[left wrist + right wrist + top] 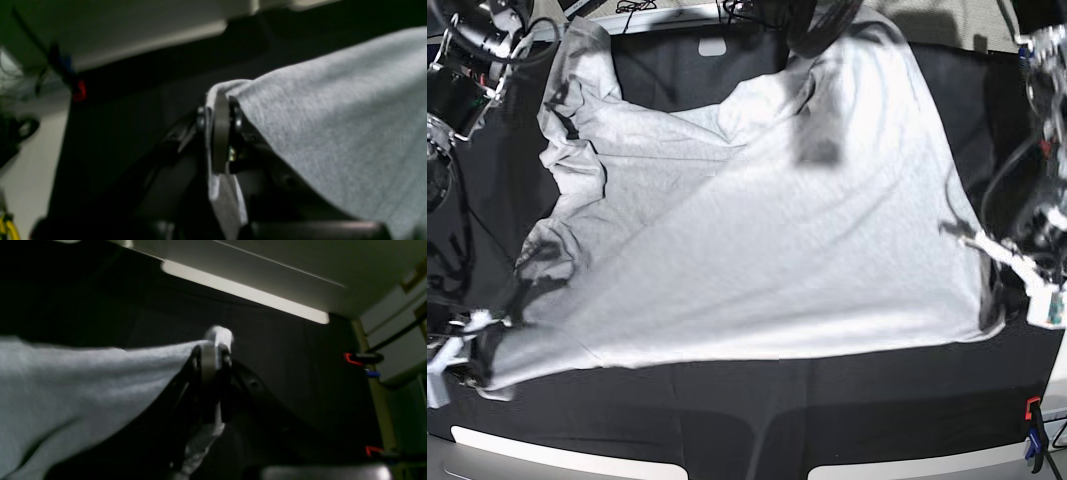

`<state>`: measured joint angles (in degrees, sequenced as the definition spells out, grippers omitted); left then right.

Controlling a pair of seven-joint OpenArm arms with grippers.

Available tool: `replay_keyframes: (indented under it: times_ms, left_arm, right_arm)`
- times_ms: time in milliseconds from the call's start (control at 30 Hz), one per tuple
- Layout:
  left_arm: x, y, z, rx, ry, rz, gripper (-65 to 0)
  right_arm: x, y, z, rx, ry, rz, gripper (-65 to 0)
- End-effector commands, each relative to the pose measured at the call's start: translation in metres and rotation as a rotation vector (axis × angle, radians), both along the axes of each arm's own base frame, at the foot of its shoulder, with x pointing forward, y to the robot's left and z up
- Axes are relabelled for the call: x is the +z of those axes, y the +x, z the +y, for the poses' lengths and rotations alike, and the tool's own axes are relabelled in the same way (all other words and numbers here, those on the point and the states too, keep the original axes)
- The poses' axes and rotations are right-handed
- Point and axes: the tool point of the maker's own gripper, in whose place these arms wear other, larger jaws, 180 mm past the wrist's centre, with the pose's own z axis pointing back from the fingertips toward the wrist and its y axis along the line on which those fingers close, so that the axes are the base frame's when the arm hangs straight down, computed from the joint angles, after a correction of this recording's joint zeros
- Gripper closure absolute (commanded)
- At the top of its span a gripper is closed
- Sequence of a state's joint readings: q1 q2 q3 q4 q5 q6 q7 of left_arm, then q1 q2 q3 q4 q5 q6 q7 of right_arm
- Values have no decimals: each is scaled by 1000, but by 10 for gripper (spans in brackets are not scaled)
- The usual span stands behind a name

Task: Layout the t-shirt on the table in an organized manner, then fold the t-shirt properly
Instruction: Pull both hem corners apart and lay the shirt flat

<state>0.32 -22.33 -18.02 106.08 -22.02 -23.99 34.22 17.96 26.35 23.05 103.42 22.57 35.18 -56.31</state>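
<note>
Item: t-shirt (757,230), heather-grey, spread wide over my black table (757,410), hem stretched between my two grippers. Left gripper (218,110): jaws clamped tight on one hem corner. Right gripper (211,350): jaws clamped tight on the other. Clamp (1032,425), red and blue, at the table edge.

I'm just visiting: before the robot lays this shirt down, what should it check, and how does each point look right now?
1. Left claw pinching the t-shirt: ok.
2. Right claw pinching its corner: ok.
3. Cloth pulled taut between both claws: ok.
4. Shirt free of wrinkles: not ok, bunched at the far sleeve.
5. Shirt wholly over the table: cannot tell, the far end reaches the edge.
6. Printed side up or down: cannot tell.
</note>
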Motion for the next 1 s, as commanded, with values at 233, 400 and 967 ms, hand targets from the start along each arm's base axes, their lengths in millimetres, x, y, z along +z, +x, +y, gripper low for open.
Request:
replay_keyframes:
  times_ms: [233,400,967]
  left_arm:
    - [41,58,22,32,-91,-159,0]
    - [23,86,13,10,-63,-144,0]
    - [-36,175,26,75,-3,21,0]
  right_arm:
    - [-20,38,21,85,-19,8,0]
    - [-27,76,23,98,32,55,0]
    - [2,169,19,-3,170,83,0]
